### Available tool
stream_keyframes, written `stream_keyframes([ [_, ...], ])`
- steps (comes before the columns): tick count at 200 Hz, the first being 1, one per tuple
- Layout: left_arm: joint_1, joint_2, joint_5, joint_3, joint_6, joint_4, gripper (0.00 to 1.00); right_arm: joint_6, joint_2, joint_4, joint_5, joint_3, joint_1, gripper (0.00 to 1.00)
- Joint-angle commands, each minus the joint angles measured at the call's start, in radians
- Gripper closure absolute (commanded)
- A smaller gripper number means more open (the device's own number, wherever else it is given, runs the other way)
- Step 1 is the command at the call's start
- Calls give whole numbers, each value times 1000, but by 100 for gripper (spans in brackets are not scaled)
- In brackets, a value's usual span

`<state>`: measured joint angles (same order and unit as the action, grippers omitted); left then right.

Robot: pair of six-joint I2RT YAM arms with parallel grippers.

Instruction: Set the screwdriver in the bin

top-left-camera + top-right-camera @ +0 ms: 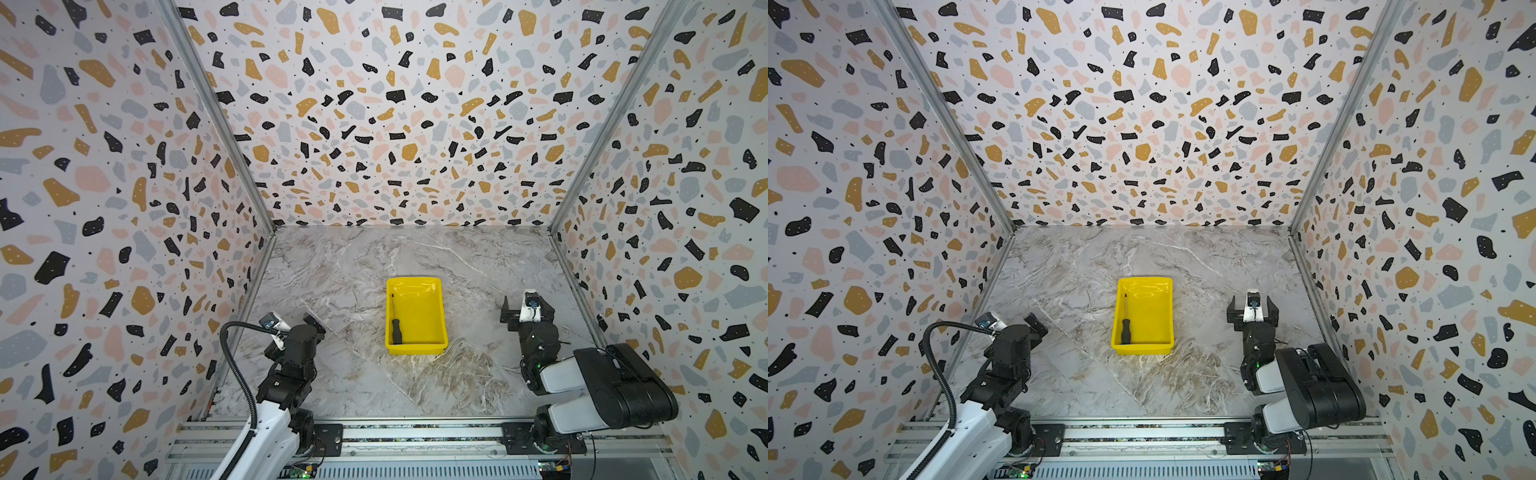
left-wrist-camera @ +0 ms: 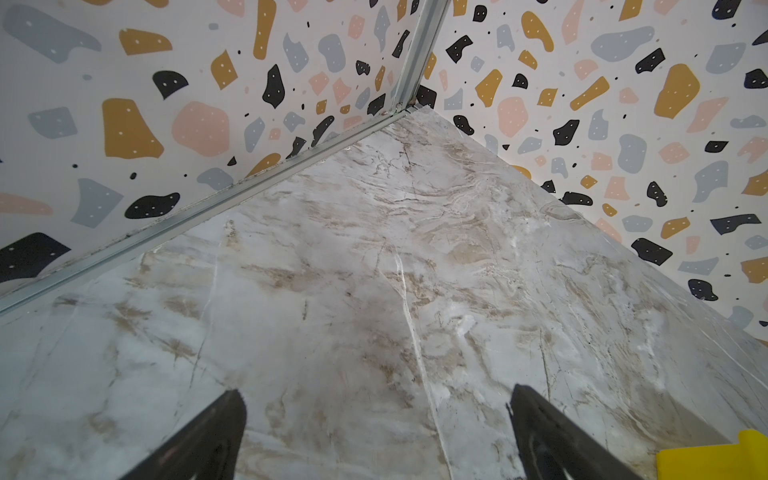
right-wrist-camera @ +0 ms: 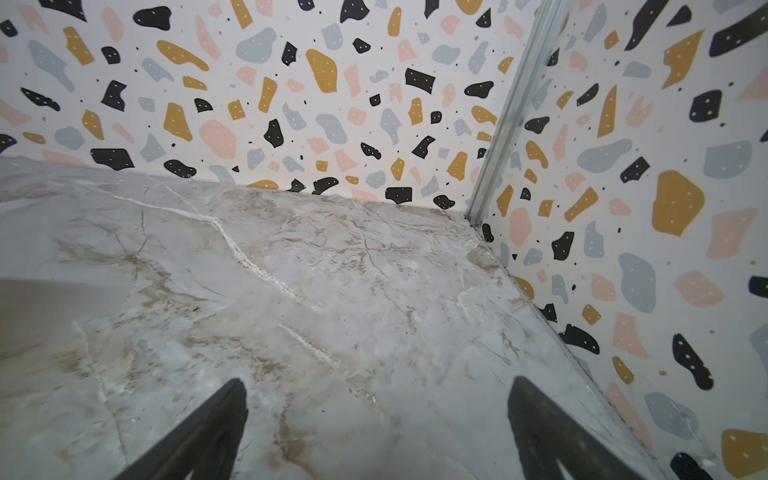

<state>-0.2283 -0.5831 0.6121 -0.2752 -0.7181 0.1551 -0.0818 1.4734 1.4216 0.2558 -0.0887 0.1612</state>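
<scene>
Well, you can see the small screwdriver [image 1: 395, 322], thin dark shaft and black handle, lying inside the shallow rectangular bright yellow plastic bin [image 1: 424, 316]. It runs along the nine o'clock wall, tip towards twelve, handle at the six o'clock end (both top views agree). The bin sits on the grey marble-patterned worktop [image 1: 332, 291]. Your left pincer [image 2: 374, 399] hangs at about eight o'clock from the bin, fingers spread, only worktop showing between them. Your right pincer [image 3: 376, 386], at three o'clock, is spread likewise, well apart from the bin.
</scene>
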Motion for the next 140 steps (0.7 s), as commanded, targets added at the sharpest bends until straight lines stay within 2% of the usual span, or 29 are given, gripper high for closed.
stream_keyframes([
  [1,0,-2,12,10,6,-34,0,39,8,11,-53,-30,-3,1],
  [32,0,-6,4,12,6,-40,0,53,12,-116,-104,-85,-28,1],
  [67,1,-17,-22,32,-37,-72,0,52,16,-111,-102,-85,-27,1],
  [93,0,-47,-169,74,-8,-236,0,52,16,-111,-102,-86,-29,1],
  [102,1,-65,-188,69,-6,-279,0,52,16,-110,-102,-86,-28,1],
  [122,0,-112,-104,22,-23,-315,0,50,16,-110,-104,-86,-28,1],
  [140,0,-162,39,-33,46,-357,0,50,16,-111,-104,-86,-29,1],
])
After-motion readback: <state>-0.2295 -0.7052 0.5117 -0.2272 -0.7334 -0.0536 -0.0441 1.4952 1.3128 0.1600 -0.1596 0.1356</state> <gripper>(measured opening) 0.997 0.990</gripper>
